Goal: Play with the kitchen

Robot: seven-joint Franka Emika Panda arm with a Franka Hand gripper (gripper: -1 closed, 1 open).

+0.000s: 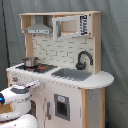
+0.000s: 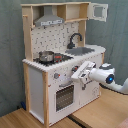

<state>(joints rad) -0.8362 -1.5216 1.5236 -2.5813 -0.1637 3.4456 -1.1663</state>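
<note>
Second exterior view: gripper (image 2: 76, 76), finger state impossible to tell, sits against the kitchen (image 2: 60, 60) front beneath the counter edge; small pot (image 2: 46, 56) stands on the stove, contents unseen.

In the second exterior view, the pot (image 2: 46, 56) sits on the stove (image 2: 55, 59), the second exterior view's left of the sink (image 2: 82, 50).

Toy kitchen (image 1: 60, 75) with pot (image 1: 30, 62) on stove, white arm (image 1: 17, 97) at lower left.
</note>
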